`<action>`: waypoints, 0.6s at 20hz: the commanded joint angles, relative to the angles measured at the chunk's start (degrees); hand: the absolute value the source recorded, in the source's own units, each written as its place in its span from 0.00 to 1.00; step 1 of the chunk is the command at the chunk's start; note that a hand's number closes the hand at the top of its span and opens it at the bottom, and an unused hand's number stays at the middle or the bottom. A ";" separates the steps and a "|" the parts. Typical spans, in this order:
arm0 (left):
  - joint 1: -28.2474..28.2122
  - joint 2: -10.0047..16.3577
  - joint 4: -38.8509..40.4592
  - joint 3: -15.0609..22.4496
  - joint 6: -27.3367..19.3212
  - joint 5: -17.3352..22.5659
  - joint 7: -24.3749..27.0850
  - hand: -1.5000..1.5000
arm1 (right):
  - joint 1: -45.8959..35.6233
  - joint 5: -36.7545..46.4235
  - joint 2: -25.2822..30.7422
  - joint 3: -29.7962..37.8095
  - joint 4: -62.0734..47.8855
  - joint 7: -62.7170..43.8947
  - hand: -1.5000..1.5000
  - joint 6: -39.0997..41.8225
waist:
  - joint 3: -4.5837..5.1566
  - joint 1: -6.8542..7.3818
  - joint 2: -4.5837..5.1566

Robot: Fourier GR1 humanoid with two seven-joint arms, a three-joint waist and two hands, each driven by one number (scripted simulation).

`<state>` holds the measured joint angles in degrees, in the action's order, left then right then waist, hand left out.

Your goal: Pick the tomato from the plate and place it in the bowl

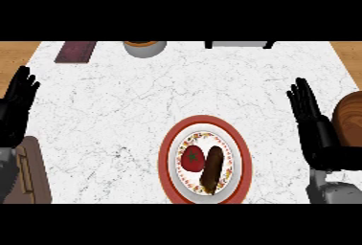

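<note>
Fingers of our right hand stand straight and slightly fanned, pinching nothing, near the right edge of the white marble tabletop; those of our left hand are likewise straight and empty at the left edge; both hands rest well apart from the work. We see the tomato lying on the left half of the red-rimmed plate, in the lower middle of the view; a dark brown sausage-shaped piece lies along its right side, touching it or just beside it, we cannot tell which. What we take for the bowl is the brown wooden round cut off by the right edge and partly hidden behind our right hand. We judge the tomato light, round and smooth-skinned, hence slippery, and soft enough to bruise or split if squeezed hard; so a curl of the fingers round its widest part, thumb on one side and fingers opposite, looks safer to us than a pinch at the top. Its left, far and near sides lie free, while its right side is crowded by the brown piece; we would therefore take hold across the far and near sides, coming from above, and use our right hand, since it is the one beside the bowl.
</note>
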<state>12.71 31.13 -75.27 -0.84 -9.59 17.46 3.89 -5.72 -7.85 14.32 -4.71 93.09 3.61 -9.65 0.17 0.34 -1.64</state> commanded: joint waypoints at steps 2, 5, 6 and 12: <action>-0.01 -1.57 -5.55 2.02 -3.28 -3.27 -1.15 0.50 | -4.40 -7.49 -0.99 -0.24 -3.76 2.69 1.00 9.72 | -0.28 0.53 1.66; 3.61 -0.08 -5.08 3.99 -4.75 -7.03 -2.23 0.50 | -4.81 -16.41 -1.92 -3.30 -4.23 6.19 1.00 23.04 | -0.56 0.53 2.12; 3.55 -1.02 -7.54 5.93 -5.80 -8.35 -2.98 0.50 | -6.18 -17.83 -2.15 -4.23 -5.89 6.41 1.00 26.05 | -0.68 1.68 2.09; -0.07 -5.26 -11.45 10.11 -9.91 -11.97 -7.71 0.50 | 1.18 -5.94 -5.85 0.43 -18.82 29.45 0.00 17.49 | -0.35 0.39 1.77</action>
<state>13.74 27.65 -84.48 7.00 -16.89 8.38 -2.14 -6.86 -14.03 12.17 -2.54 79.89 20.73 3.15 -0.16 0.52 0.10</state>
